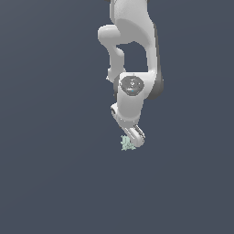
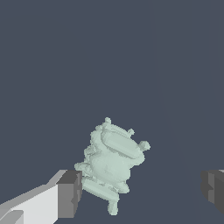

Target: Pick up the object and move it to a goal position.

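One spiky mint-green object [image 2: 109, 165] sits on the tabletop between the end effector's [image 2: 141, 192] spread fingers, hard by one pad [image 2: 70, 193], so it needs centring, then closing.

One robot arm [image 1: 132, 55] reaches down from the top centre of the exterior view, ending in one gripper [image 1: 133, 137] just below the middle of the frame. One pale mint-green spiky object [image 1: 126, 143] shows at the gripper's tip, and there is no second object anywhere on the single dark grey surface [image 1: 45, 183]. In the wrist view, two fingers [image 2: 69, 194] are counted, and again one object [image 2: 111, 164].
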